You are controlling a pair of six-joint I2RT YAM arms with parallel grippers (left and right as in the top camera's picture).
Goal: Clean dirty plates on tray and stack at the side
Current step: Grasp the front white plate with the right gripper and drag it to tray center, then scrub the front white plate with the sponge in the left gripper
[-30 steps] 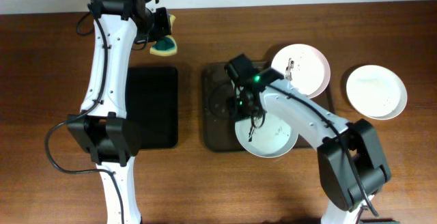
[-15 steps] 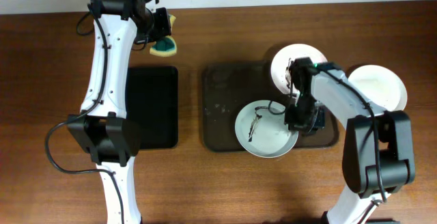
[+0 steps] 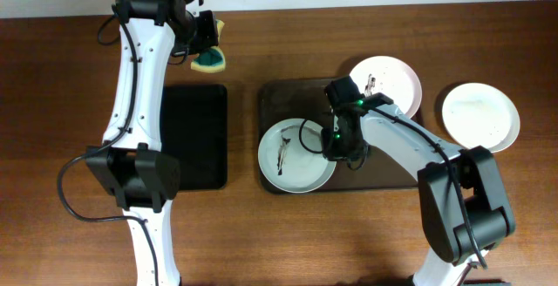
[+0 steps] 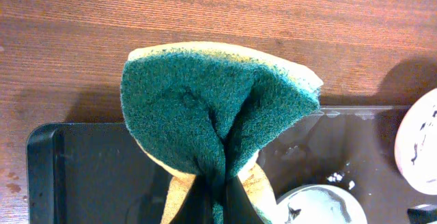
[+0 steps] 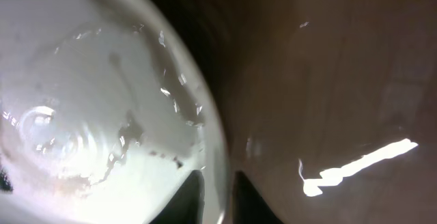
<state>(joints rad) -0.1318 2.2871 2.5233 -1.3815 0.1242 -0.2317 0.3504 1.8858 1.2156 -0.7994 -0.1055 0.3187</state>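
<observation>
**Q:** Three plates: state each position relative to the tray (image 3: 279, 103).
**A:** First plate (image 3: 296, 155), smeared: on the tray, near left corner. Second plate (image 3: 384, 85), smeared: on the far right corner. Third plate (image 3: 479, 116): on the desk (image 3: 52, 103), right of the tray.
**Q:** Jaws?
**A:** Right gripper (image 3: 335, 149): open around the first plate's rim. Left gripper (image 4: 213, 207): pinching a green-yellow sponge (image 4: 218, 115), beyond the tray's far left corner.

Large dark brown glossy rectangular tray (image 3: 283, 103) lying right of smaller black tray (image 3: 196, 138). Round white smeared plate (image 3: 292, 157) lying in brown tray's front-left part. Second smeared white plate (image 3: 392, 85) overlapping its rear-right corner. Third white plate (image 3: 479, 116) lying right of tray. Green-yellow sponge (image 3: 212, 58) hanging behind black tray.
</observation>
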